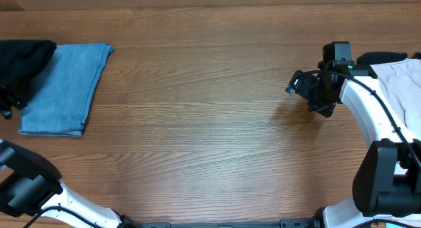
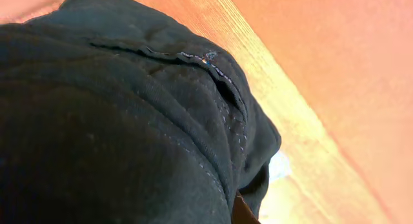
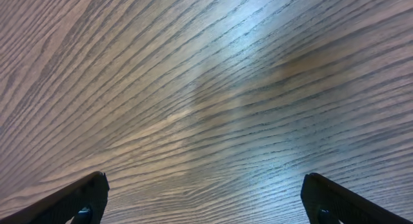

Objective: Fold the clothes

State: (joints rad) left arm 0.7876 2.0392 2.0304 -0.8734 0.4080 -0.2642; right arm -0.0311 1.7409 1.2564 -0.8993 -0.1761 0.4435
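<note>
My left gripper is pressed shut, but its fingers are hidden from me. The left wrist view is filled across its left and middle by the black garment (image 2: 116,133), limp and matte and bunched right up against the camera. I cannot tell whether any of its cloth is pinched between the fingers. A seam (image 2: 193,59) with a line of pale stitches runs across the garment's upper part, and a tiny coloured fleck on it is too small to read. Past the cloth's right edge the wooden table (image 2: 310,88) shows. From overhead, the black garment is crumpled up by my left gripper, at the table's far-left edge. It bulges over the upper left corner of the light-blue denim piece (image 1: 66,90), which is flat and folded. My right gripper (image 3: 205,179) is spread wide, with only bare wood grain between its two dark fingers (image 3: 84,195). It hovers over the right part of the table, well apart from the black and denim pieces. The beige garment (image 1: 404,77) lies at the table's right edge, near that gripper, partly behind my right arm (image 1: 368,103) and not touching the fingers.
</note>
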